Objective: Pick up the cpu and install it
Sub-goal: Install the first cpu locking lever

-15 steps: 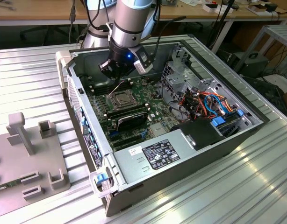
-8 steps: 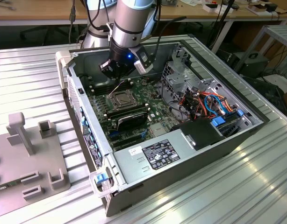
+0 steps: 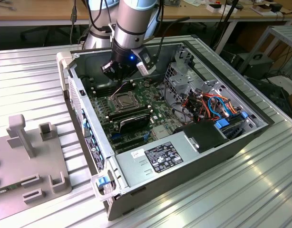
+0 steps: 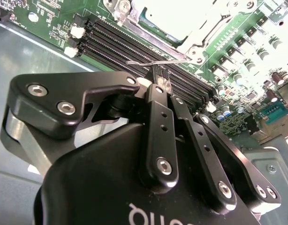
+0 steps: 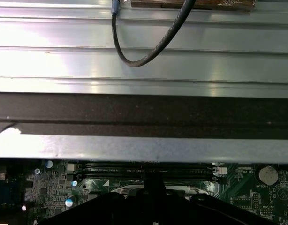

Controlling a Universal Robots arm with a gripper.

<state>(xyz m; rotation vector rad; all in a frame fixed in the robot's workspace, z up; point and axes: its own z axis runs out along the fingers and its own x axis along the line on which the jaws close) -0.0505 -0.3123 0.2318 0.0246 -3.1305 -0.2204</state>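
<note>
The tool is positioned inside an open computer case, directly above the motherboard. In the second wrist view its two black fingers are drawn together with their tips meeting, so the tool is closed; a thin wire lever lies just beyond the tips, and whether the tips clamp it cannot be determined. In the exterior view the tool hangs below the grey arm, just behind the CPU socket. The cpu sits in that socket, its dull grey top visible within the metal frame. In the second wrist view the cpu appears as a pale square surface beyond the fingertips, bordered by the socket frame. Long black memory slots run between the tool and the socket. In the exterior view, black memory sticks stand just in front of the socket. A power supply with a white label occupies the near edge of the case, and orange and blue cables are routed at the exterior view's right. The case rests on a ribbed metal bench. A grey fixture stands on the bench at the exterior view's left.
</note>
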